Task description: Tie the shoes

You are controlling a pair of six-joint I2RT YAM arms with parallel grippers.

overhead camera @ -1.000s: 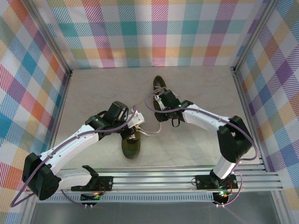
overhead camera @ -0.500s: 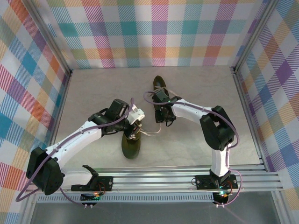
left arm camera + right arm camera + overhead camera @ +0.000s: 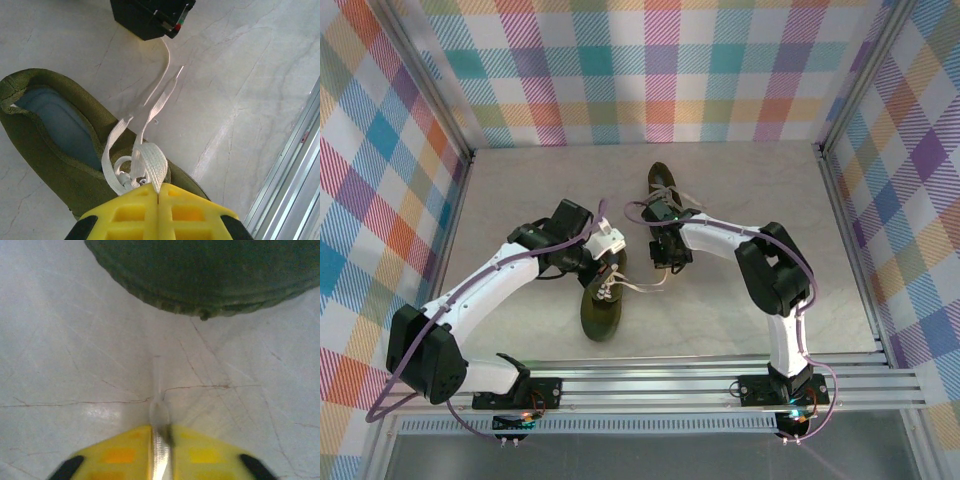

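Laces are the whole business at this moment, and both my grippers are committed to them. My left gripper is clenched on the wide strand right above the eyelets of the near shoe. The yellow pads meet with the flat cream band coming out of the seam between them. I hold it that close to the tongue so the slack on this side is pinned while the other side is worked.

My right gripper is closed as well, with a pale strip pinched between its pads just above the tabletop. From my left wrist I see its black body at the top of the view, and the thin strand curves from the shoe up into it. So I judge that this is the piece it grips. A second tip lies loose on the marble just beside that strand.

Seen from above, the near shoe lies toe toward my bases, between the two arms. My left gripper is over its opening and my right gripper is a little to the right of it. The far shoe lies beyond, near the right wrist. A dark sole edge fills the top of my right wrist view; I cannot tell for certain which shoe it is.

No bow or knot shows yet on the near shoe, so the tying looks early: one end held in my right gripper, the other lying loose beside it. The risk I see is the thin strand slipping out of so shallow a pinch.
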